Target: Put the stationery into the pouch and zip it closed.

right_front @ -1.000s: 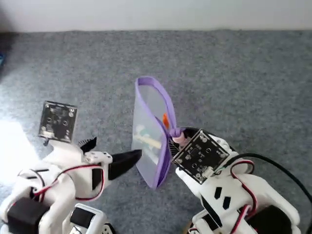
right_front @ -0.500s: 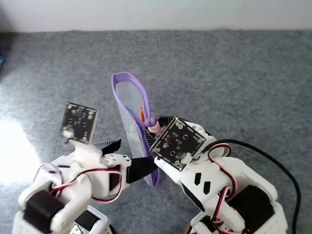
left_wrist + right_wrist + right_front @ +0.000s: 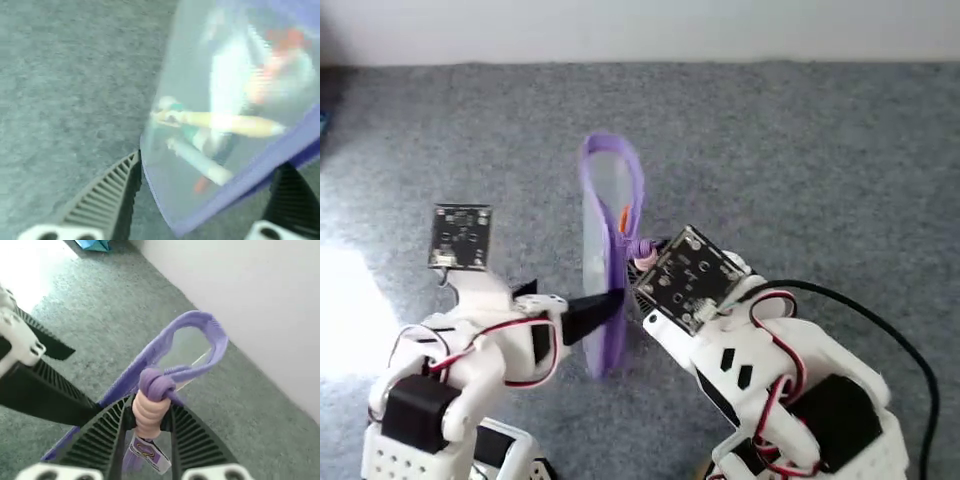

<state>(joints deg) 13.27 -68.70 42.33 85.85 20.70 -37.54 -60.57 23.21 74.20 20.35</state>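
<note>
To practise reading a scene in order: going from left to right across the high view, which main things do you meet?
left arm → pouch → right arm

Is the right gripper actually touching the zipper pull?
Touching. The right wrist view shows the right gripper with its fingers pressed against both sides of the pink zipper pull, with no gap visible.
</note>
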